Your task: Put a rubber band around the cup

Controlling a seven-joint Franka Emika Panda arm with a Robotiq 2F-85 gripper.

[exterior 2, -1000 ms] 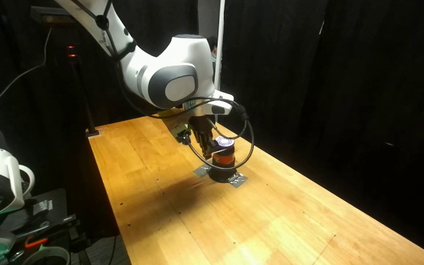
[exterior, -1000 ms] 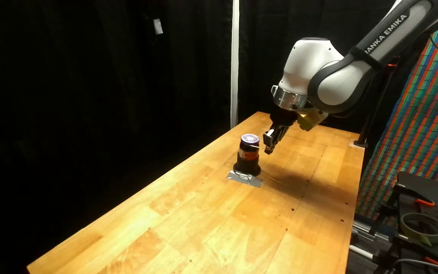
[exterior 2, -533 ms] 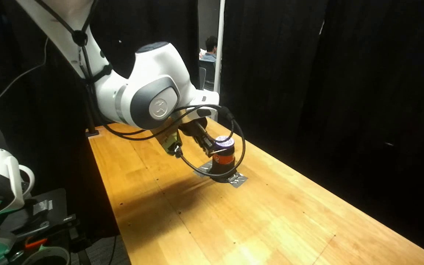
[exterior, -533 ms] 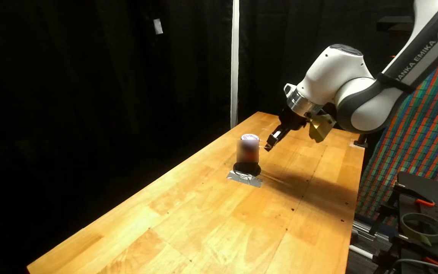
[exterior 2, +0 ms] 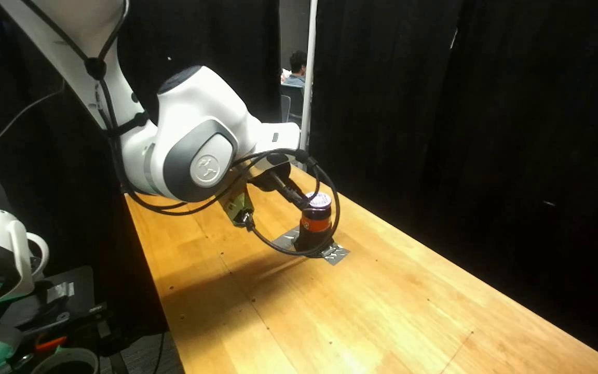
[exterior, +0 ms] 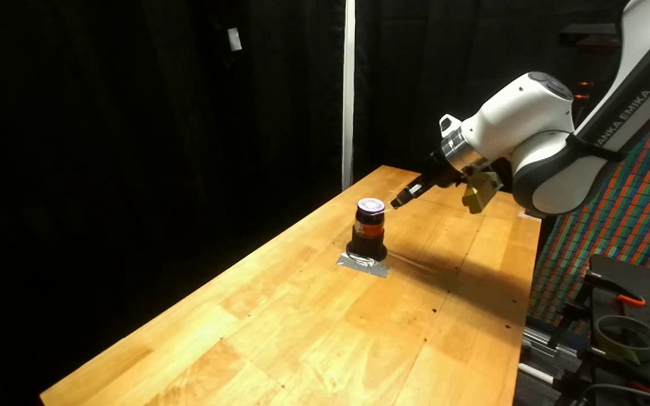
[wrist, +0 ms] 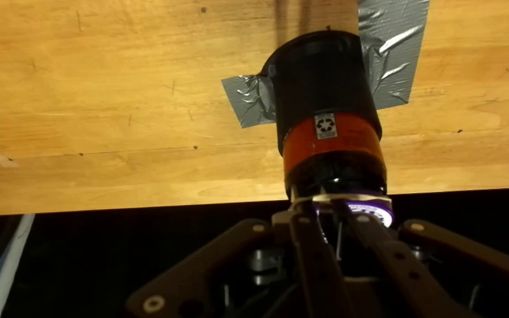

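Note:
The cup (exterior: 370, 229) is a short dark cylinder with an orange-red stripe and a pale, purple-rimmed top. It stands upright and also shows in an exterior view (exterior 2: 315, 223) and in the wrist view (wrist: 334, 134). A thin pale rubber band (wrist: 338, 197) lies across the cup's upper edge in the wrist view and runs to my fingertips. In an exterior view the band (exterior: 387, 210) spans from the gripper to the cup. My gripper (exterior: 396, 203) slants down beside the cup's top, fingers close together on the band. The band's far side is hidden.
The cup sits in a dark base held to the wooden table (exterior: 325, 338) by silver tape (exterior: 363, 265). The table's edge lies close behind the cup in the wrist view. A cable loop (exterior 2: 330, 223) from the arm hangs in front of the cup.
My wrist has tilted from nearly upright to a strong slant, with the arm swinging back and lower. The fingertips have risen slightly beside the cup's top. The cup has not moved.

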